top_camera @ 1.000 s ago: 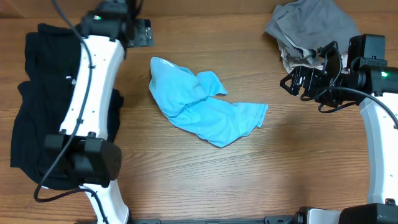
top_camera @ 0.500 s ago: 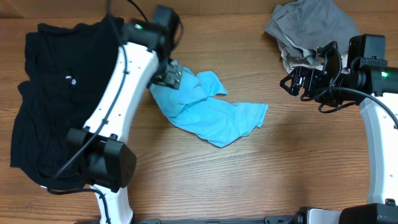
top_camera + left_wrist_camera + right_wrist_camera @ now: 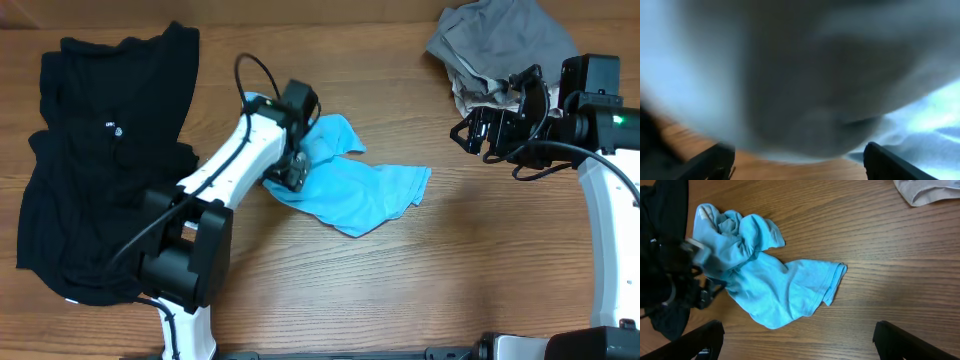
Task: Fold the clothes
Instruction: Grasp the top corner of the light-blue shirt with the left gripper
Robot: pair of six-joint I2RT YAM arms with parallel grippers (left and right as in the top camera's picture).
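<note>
Blue T-shirt (image 3: pixel 350 195) lies crumpled on the desk (image 3: pixel 450 280), bunched right under our left fingers (image 3: pixel 715 160), which are spread, not clamped. Right fingers (image 3: pixel 705 335) released, well apart from it. Risk: we pinch several layers in that wad, then spreading it drags a lump.

I see a sky-blue T-shirt (image 3: pixel 350 195) lying crumpled at centre, left end bunched, right end spread flat. A black shirt (image 3: pixel 90 150) sprawls at left. A grey piece (image 3: pixel 505 40) overlaps a beige piece (image 3: pixel 466 96), far right.
</note>
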